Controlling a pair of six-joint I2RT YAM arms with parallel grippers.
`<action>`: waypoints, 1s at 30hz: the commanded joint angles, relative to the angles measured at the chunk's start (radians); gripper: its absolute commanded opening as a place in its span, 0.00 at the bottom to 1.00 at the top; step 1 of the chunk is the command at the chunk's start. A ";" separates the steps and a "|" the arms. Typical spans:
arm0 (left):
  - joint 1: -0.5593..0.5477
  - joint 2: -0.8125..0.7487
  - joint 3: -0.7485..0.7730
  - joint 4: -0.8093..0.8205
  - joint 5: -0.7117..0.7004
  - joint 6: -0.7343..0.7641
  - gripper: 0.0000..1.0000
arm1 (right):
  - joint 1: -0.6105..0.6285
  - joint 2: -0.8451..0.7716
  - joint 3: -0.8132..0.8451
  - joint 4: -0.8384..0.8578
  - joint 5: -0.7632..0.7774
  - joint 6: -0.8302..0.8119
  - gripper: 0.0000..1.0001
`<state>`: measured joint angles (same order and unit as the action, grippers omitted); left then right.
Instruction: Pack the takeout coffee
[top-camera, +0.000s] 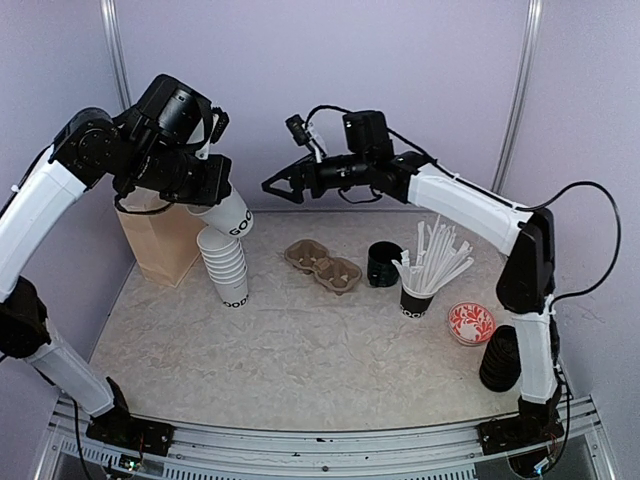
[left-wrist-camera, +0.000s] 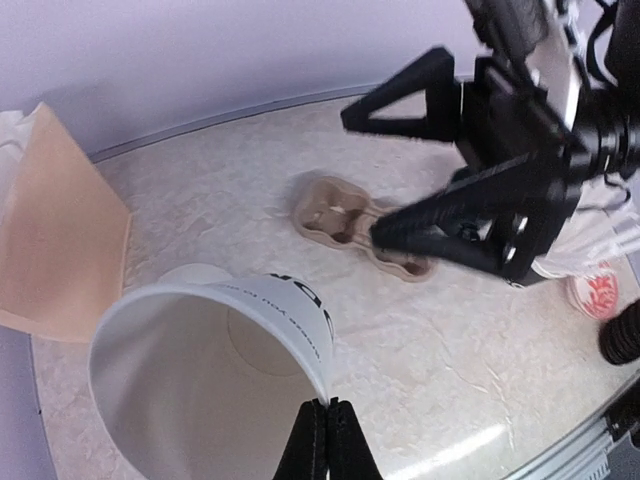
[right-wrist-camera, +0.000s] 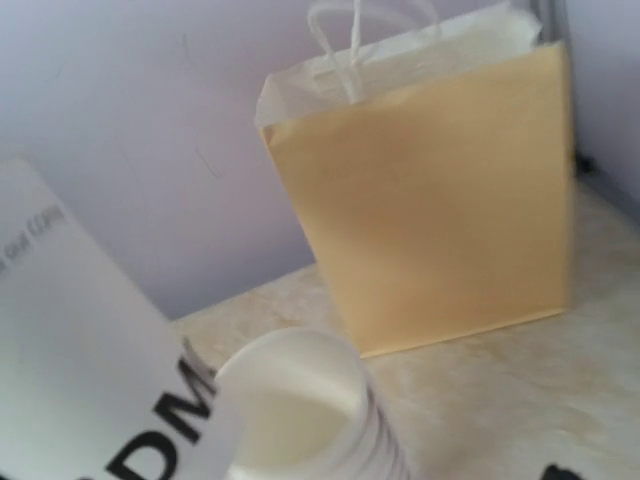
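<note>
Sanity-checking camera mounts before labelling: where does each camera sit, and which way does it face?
Top external: above and behind the arm bases, looking down over the table; both arms show, with the right gripper open.
Left wrist: on the left arm, looking down past the left gripper, shut on the held cup, toward the cardboard tray.
Right wrist: faces the paper bag and cup stack; own fingers barely show.
Shared: the paper bag appears in all three.
</note>
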<state>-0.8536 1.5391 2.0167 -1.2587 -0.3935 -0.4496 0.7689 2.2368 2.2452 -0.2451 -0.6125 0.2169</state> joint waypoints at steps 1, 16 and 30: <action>-0.119 -0.067 -0.060 0.107 0.048 0.089 0.00 | -0.099 -0.326 -0.213 -0.038 -0.108 -0.199 0.95; -0.390 0.156 -0.332 0.357 0.106 0.298 0.00 | -0.268 -1.103 -0.871 -0.740 -0.164 -1.046 0.79; -0.415 0.409 -0.308 0.395 0.202 0.330 0.03 | -0.463 -1.301 -1.200 -0.926 0.051 -1.238 0.57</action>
<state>-1.2633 1.9415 1.7039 -0.9073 -0.2348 -0.1299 0.3416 0.9524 1.0603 -1.0744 -0.6285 -0.9367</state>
